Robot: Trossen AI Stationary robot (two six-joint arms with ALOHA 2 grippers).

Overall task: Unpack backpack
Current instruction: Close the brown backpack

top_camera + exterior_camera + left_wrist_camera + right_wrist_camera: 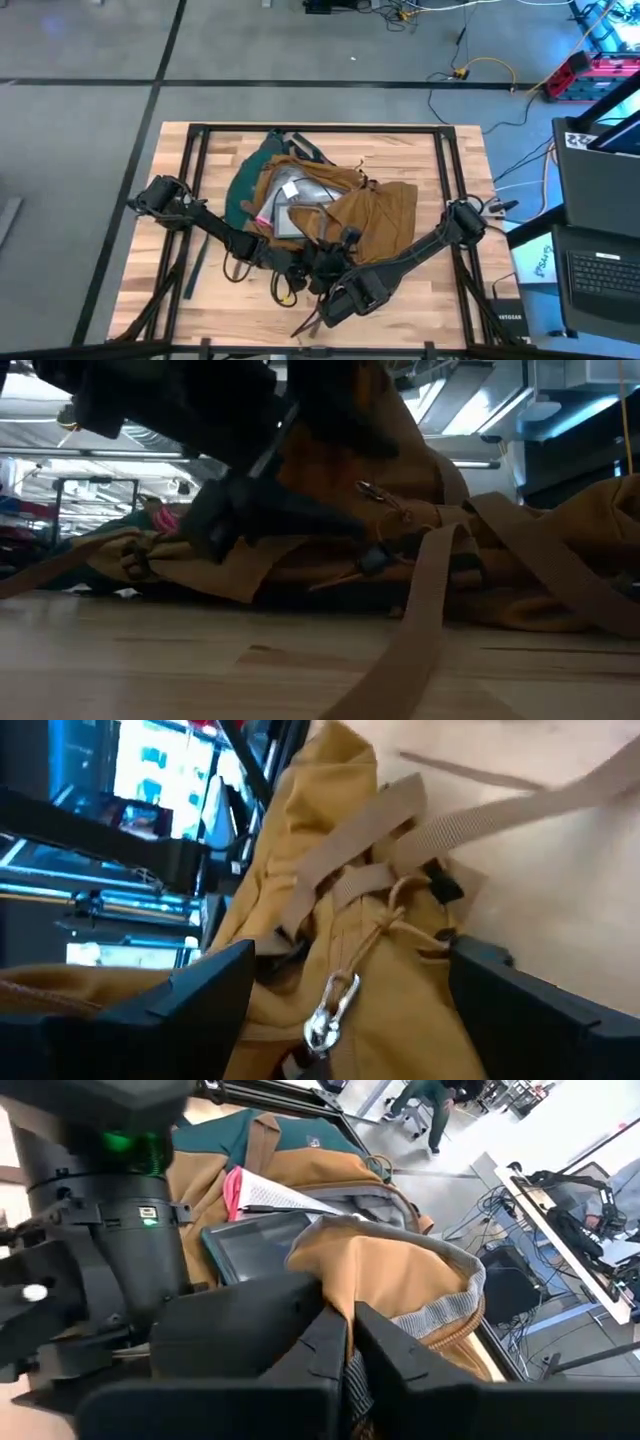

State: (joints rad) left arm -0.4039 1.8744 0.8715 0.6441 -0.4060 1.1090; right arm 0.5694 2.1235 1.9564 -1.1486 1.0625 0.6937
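Observation:
The tan backpack (330, 200) lies on the middle of the table with its teal back panel (290, 1135) toward the left. Its mouth is open over a dark tablet (260, 1245) and a pink-edged pouch (240, 1190). My right gripper (350, 1350) is shut on the tan rim at the pack's near side. My left gripper (350, 1010) is open. Its fingers stand on either side of a tan bunch with a drawstring and a metal clip (330, 1015). In the high view both grippers meet at the pack's near edge, the left gripper (300, 265) and the right gripper (335, 250). My right gripper pinches the tan rim of the backpack's mouth (340, 1295), grey lining beside it, between its two fingers. The fingers come from the near side and point toward the far edge. The rim stands raised above the tablet. My left gripper has tan fabric between its open fingers; I cannot tell whether they touch it.
A loose tan strap (420, 620) trails over the wood toward the near edge. A dark strip (195, 270) lies at the near left. A laptop (600, 270) and cables stand off the table's right side. A person (420, 1110) walks in the room beyond.

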